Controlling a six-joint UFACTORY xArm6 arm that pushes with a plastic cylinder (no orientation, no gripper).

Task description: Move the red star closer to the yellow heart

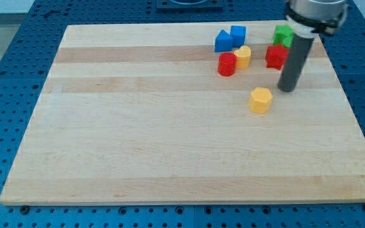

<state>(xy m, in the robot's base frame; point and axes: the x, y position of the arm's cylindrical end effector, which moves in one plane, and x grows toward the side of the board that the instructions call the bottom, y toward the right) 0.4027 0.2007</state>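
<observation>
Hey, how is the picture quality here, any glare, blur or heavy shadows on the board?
Camera view: light is even and soft on the pale wooden board, with no glare; the small coloured blocks cast only faint shadows; the red star block and yellow heart block look a little soft-edged; my tip on the dark rod is sharp enough, its top cropped by the frame.

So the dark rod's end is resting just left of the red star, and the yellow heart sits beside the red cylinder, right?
Not quite. In the camera view my tip rests just to the right of and below the red star, not to its left. The rest holds: the yellow heart sits right beside the red cylinder, touching or nearly so.
</observation>
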